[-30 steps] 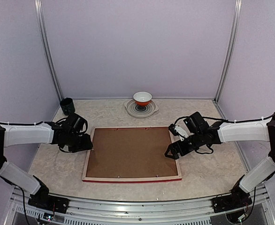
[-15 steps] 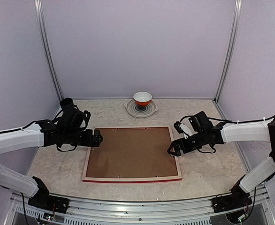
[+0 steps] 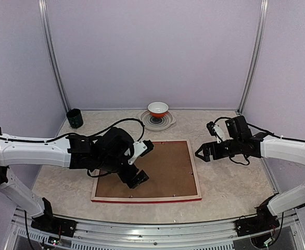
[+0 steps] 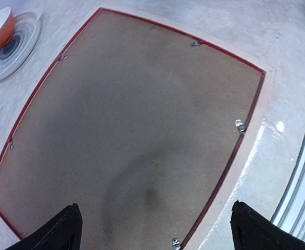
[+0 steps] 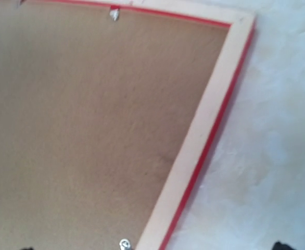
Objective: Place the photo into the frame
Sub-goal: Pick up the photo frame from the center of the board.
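My left hand point(image 3: 141, 163) left the frame's point(image 3: 196, 176) left edge and swung inward. It's now over the left half of the brown backing board point(image 3: 168, 164), with the forearm crossing the left rail. Its fingers went from half closed to spread wide, with nothing between them. My right hand point(image 3: 201, 153) backed off the right rail. It's now just beside the rail near the far corner, over bare table point(image 3: 230, 182). Its fingers also opened a bit wider.
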Controlling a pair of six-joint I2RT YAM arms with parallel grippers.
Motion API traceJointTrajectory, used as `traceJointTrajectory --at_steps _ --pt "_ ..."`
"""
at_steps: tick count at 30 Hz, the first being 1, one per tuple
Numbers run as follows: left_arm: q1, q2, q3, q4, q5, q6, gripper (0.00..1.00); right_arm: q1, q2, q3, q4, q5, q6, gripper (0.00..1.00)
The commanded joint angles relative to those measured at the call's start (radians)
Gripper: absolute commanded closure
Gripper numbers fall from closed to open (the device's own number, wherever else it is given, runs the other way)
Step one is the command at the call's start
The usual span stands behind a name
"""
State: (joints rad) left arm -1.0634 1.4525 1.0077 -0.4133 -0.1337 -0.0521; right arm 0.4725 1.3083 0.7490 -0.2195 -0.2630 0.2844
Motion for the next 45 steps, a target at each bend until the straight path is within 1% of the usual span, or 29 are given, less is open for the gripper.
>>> traceJointTrajectory --at_steps 1,4,8,12,15,20,23,27,28,32,38,39,41,42,45 --pt "-0.074 0.115 0.129 -0.047 0.071 0.204 0.03 -0.028 -0.050 -0.025 -0.022 0.008 0.009 0.01" --pt "-0.100 0.208 0.203 -0.116 0.103 0.274 0.05 -0.034 -0.065 -0.034 -0.029 0.001 0.007 0.01" --pt "-0.125 0.356 0.300 -0.211 0.116 0.304 0.10 -0.038 -0.094 -0.050 -0.031 -0.003 0.006 0.01" --pt "-0.159 0.415 0.321 -0.233 0.061 0.305 0.14 -0.043 -0.122 -0.066 -0.037 -0.004 0.000 0.01" --pt "-0.174 0.431 0.308 -0.228 0.058 0.297 0.21 -0.049 -0.133 -0.075 -0.036 -0.006 -0.005 0.01" --pt "-0.179 0.434 0.286 -0.224 0.084 0.291 0.24 -0.059 -0.129 -0.074 -0.032 -0.012 -0.010 0.01" --pt "-0.179 0.452 0.289 -0.236 0.081 0.300 0.34 -0.062 -0.129 -0.068 -0.031 -0.016 -0.010 0.01" --pt "-0.179 0.479 0.306 -0.257 0.077 0.307 0.43 -0.064 -0.132 -0.060 -0.033 -0.011 -0.007 0.01" --pt "-0.179 0.481 0.307 -0.259 0.081 0.309 0.44 -0.066 -0.134 -0.059 -0.035 -0.007 -0.007 0.01" --pt "-0.179 0.494 0.304 -0.268 0.086 0.315 0.45 -0.073 -0.150 -0.060 -0.045 0.019 -0.003 0.01" --pt "-0.183 0.525 0.303 -0.270 0.089 0.317 0.54 -0.087 -0.167 -0.065 -0.046 0.016 0.002 0.01" --pt "-0.185 0.528 0.303 -0.267 0.091 0.318 0.57 -0.089 -0.167 -0.064 -0.047 0.015 0.002 0.01" --pt "-0.187 0.531 0.300 -0.260 0.093 0.319 0.70 -0.094 -0.167 -0.064 -0.046 0.009 0.005 0.01" --pt "-0.188 0.531 0.297 -0.260 0.099 0.320 0.74 -0.097 -0.166 -0.063 -0.047 0.006 0.007 0.01" --pt "-0.197 0.538 0.299 -0.271 0.110 0.322 0.79 -0.107 -0.166 -0.063 -0.047 -0.003 0.014 0.01"
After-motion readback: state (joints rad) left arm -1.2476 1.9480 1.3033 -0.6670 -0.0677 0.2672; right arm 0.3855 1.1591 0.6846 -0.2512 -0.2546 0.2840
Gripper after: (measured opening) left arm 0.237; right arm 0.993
